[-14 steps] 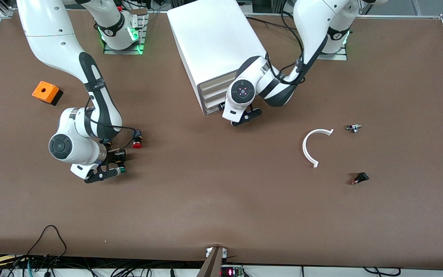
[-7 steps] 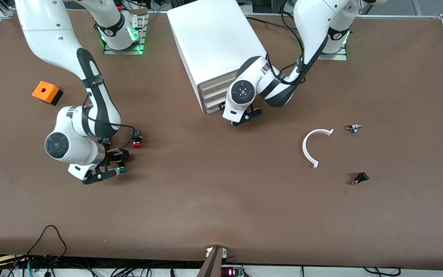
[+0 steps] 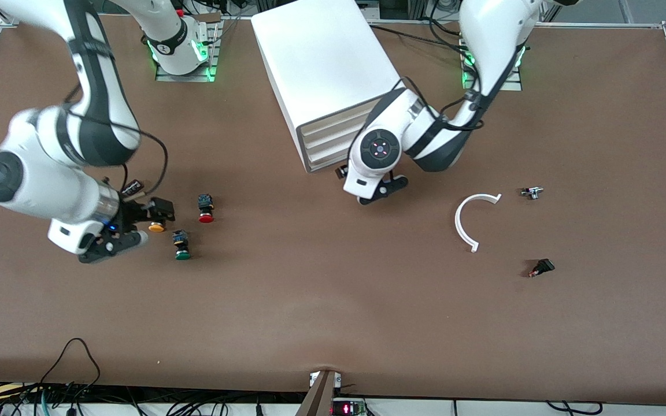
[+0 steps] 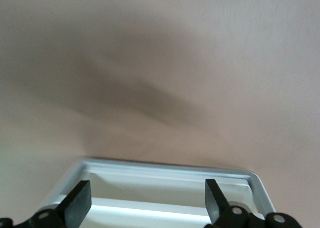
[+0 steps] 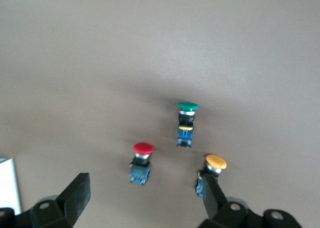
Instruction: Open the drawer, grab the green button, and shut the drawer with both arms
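Note:
The green-capped button lies on the table, free of both grippers, and shows in the right wrist view. My right gripper is open and empty, up in the air over the table beside the button, toward the right arm's end; its jaws stand wide apart. The white cabinet stands at the back; its drawer fronts look flush. My left gripper is open and empty in front of the drawers. In the left wrist view it faces the white cabinet's edge.
A yellow-capped button and a red-capped one lie beside the green one. A white plastic arc, a small metal part and a small black part lie toward the left arm's end.
The right gripper has let go of the green button, risen and drawn away toward the right arm's end. The left gripper has moved slightly away from the drawer fronts.

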`<state>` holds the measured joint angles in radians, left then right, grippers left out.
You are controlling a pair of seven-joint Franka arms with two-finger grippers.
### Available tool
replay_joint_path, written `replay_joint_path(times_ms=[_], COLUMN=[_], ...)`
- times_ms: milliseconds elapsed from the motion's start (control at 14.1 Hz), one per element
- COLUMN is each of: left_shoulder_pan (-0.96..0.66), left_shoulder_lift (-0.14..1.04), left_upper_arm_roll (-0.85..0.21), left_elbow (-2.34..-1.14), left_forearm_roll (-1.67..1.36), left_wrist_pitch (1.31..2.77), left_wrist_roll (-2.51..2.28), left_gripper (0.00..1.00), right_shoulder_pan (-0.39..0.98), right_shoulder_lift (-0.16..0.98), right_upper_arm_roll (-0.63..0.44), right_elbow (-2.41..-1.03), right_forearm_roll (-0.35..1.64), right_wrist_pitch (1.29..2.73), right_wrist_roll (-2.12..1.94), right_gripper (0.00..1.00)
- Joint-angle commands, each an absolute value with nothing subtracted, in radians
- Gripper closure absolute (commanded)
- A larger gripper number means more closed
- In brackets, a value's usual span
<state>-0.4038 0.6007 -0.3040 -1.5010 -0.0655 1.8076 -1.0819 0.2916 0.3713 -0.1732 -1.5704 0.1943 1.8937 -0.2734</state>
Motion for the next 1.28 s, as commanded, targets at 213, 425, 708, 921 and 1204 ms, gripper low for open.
replay_joint_path(times_ms=[213, 425, 708, 921, 1204], left_shoulder_pan=[-0.322, -0.278, -0.134, -0.097, -0.138], left_shoulder_lift=[0.58, 0.52, 0.436, 0.364, 0.207], left_upper_arm_roll=[-0.304, -0.302, -0.302, -0.278, -0.102], left_elbow=[-1.402, -1.402, -1.396, -1.408, -1.511], left_forearm_roll=[0.099, 0.167, 0.167, 0.164, 0.06], left_wrist_pitch=[1.605, 1.569, 1.551, 1.552, 1.548], left_wrist_roll=[-0.769, -0.631, -0.228, -0.074, 0.037], left_gripper=[0.0, 0.0, 0.0, 0.0, 0.0], right_shoulder_pan=[0.2, 0.092, 0.063, 0.072, 0.068], right_shoulder_lift=[0.218, 0.151, 0.086, 0.095, 0.092], right_upper_arm_roll=[-0.173, -0.172, -0.169, -0.141, -0.152], right_elbow=[-1.585, -1.583, -1.572, -1.485, -1.483], right_forearm_roll=[0.19, 0.16, -0.004, -0.092, -0.091], right_wrist_pitch=[1.801, 1.709, 1.643, 1.599, 1.594], right_wrist_roll=[-0.285, -0.398, -0.472, -0.511, -0.58], right_gripper=[0.0, 0.0, 0.0, 0.0, 0.0])
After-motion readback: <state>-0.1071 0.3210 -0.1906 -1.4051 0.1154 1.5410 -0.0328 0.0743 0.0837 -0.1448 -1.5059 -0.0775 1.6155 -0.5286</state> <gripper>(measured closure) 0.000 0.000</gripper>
